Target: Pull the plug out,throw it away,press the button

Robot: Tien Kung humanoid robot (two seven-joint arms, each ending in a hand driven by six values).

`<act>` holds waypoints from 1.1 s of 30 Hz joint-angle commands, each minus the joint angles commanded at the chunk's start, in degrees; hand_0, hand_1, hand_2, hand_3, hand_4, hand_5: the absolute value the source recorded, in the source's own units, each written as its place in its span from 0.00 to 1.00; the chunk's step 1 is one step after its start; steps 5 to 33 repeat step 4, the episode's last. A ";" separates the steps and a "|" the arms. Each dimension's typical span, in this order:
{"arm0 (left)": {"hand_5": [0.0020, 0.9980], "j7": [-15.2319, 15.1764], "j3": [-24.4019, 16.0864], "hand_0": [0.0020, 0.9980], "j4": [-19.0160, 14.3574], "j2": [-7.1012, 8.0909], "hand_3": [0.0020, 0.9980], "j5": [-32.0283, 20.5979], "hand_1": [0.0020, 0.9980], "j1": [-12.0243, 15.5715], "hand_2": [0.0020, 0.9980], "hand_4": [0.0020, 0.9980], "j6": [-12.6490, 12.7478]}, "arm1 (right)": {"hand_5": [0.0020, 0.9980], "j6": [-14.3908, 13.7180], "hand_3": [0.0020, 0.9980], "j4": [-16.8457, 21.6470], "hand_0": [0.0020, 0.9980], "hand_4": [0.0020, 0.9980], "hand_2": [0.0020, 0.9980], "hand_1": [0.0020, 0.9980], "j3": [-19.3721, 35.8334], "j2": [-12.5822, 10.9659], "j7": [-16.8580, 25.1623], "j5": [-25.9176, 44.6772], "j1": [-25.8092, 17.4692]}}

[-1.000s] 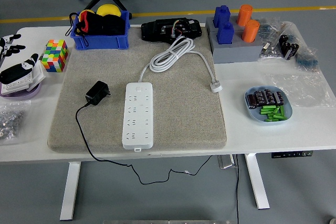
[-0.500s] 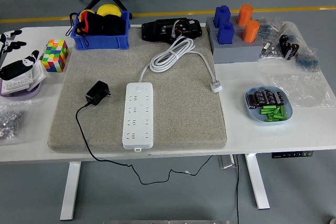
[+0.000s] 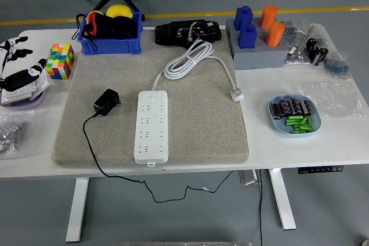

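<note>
- White table (image 3: 346, 142) stands on a grey floor, with a grey felt mat (image 3: 202, 125) covering its middle.
- On the mat lies a white power strip (image 3: 152, 125), long axis running near to far, its own white cable (image 3: 190, 61) coiled at the far side.
- The black plug adapter (image 3: 107, 101) lies on the mat just left of the strip, apart from it, with its black cord (image 3: 92, 154) trailing off the near edge. Judging by this, the pull and the drop are done.
- At the far left edge the left hand (image 3: 17, 67) hangs over a purple dish (image 3: 23, 99), fingers spread and holding nothing. Compared with half a second ago it has shifted slightly, while the plug and strip have not moved.
- The right hand is out of view.
- The strip's button looks to sit at its far end, though too small to be sure; pressing it seems the step left, and the hand is well apart from it.
- A colour cube (image 3: 60, 60) sits beyond the mat on the left, and a blue bin on the mat's far left corner.
</note>
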 joint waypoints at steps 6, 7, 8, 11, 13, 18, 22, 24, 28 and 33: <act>0.34 -0.03 -0.13 0.77 0.01 -0.11 0.87 -0.03 0.75 0.04 0.72 0.72 -0.15 | 0.61 0.01 0.65 0.02 0.73 0.75 0.66 0.68 -0.07 0.06 -0.01 0.05 0.02; 0.34 -0.03 -0.13 0.77 0.01 -0.11 0.87 -0.03 0.75 0.04 0.72 0.72 -0.15 | 0.61 0.01 0.65 0.02 0.73 0.75 0.66 0.68 -0.07 0.06 -0.01 0.05 0.02; 0.34 -0.03 -0.13 0.77 0.01 -0.11 0.87 -0.03 0.75 0.04 0.72 0.72 -0.15 | 0.61 0.01 0.65 0.02 0.73 0.75 0.66 0.68 -0.07 0.06 -0.01 0.05 0.02; 0.34 -0.03 -0.13 0.77 0.01 -0.11 0.87 -0.03 0.75 0.04 0.72 0.72 -0.15 | 0.61 0.01 0.65 0.02 0.73 0.75 0.66 0.68 -0.07 0.06 -0.01 0.05 0.02; 0.34 -0.03 -0.13 0.77 0.01 -0.11 0.87 -0.03 0.75 0.04 0.72 0.72 -0.15 | 0.61 0.01 0.65 0.02 0.73 0.75 0.66 0.68 -0.07 0.06 -0.01 0.05 0.02; 0.34 -0.03 -0.13 0.77 0.01 -0.11 0.87 -0.03 0.75 0.04 0.72 0.72 -0.15 | 0.61 0.01 0.65 0.02 0.73 0.75 0.66 0.68 -0.07 0.06 -0.01 0.05 0.02; 0.34 -0.03 -0.13 0.77 0.01 -0.11 0.87 -0.03 0.75 0.04 0.72 0.72 -0.15 | 0.61 0.01 0.65 0.02 0.73 0.75 0.66 0.68 -0.07 0.06 -0.01 0.05 0.02; 0.34 -0.03 -0.13 0.77 0.01 -0.11 0.87 -0.03 0.75 0.04 0.72 0.72 -0.15 | 0.61 0.01 0.65 0.02 0.73 0.75 0.66 0.68 -0.07 0.06 -0.01 0.05 0.02; 0.34 -0.03 -0.13 0.77 0.01 -0.11 0.87 -0.03 0.75 0.04 0.72 0.72 -0.15 | 0.61 0.01 0.65 0.02 0.73 0.75 0.66 0.68 -0.07 0.06 -0.01 0.05 0.02; 0.34 -0.03 -0.13 0.77 0.01 -0.11 0.87 -0.03 0.75 0.04 0.72 0.72 -0.15 | 0.61 0.01 0.65 0.02 0.73 0.75 0.66 0.68 -0.07 0.06 -0.01 0.05 0.02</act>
